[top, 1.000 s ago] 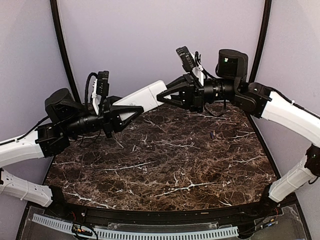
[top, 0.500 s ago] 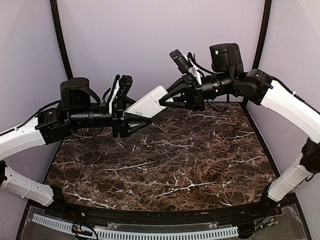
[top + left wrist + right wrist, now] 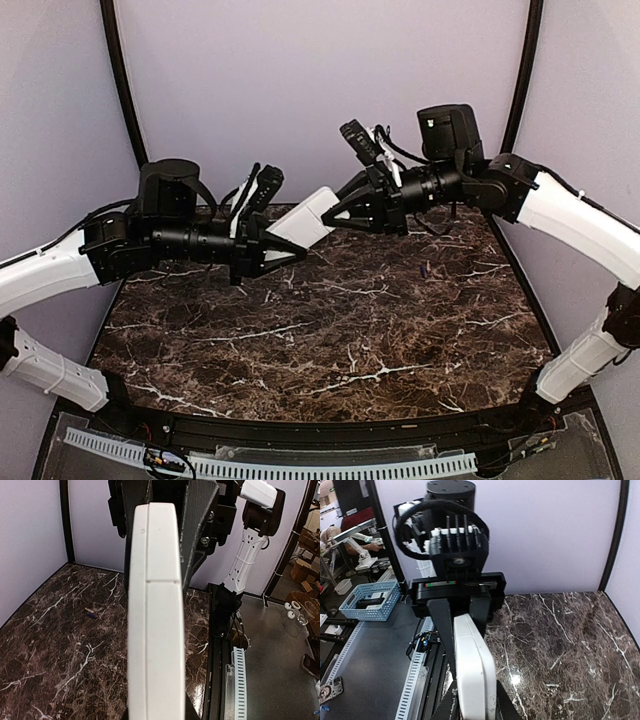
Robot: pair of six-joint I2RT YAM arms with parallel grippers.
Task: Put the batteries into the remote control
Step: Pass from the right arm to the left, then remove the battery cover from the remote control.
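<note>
The white remote control (image 3: pixel 312 214) hangs in the air above the back of the marble table, held between both arms. My left gripper (image 3: pixel 292 240) is shut on its left end. My right gripper (image 3: pixel 338 212) is shut on its right end. In the left wrist view the remote (image 3: pixel 155 620) is edge-on with a seam along it, and the right gripper's black fingers (image 3: pixel 200 525) clamp its far end. In the right wrist view the remote (image 3: pixel 472 670) runs to the left gripper (image 3: pixel 462 605). One small bluish battery (image 3: pixel 424 269) lies on the table at the right; it also shows in the left wrist view (image 3: pixel 90 612).
The dark marble table (image 3: pixel 330 340) is closed in by lilac walls and black corner posts (image 3: pixel 125 90). A white slotted cable rail (image 3: pixel 300 466) runs along the near edge. Off the table, a blue basket (image 3: pixel 370 597) shows in the right wrist view.
My left arm has reached rightward and its wrist has rolled, bringing the two grippers closer together on the remote. The right gripper has shifted slightly, still on the remote. The battery has not moved.
</note>
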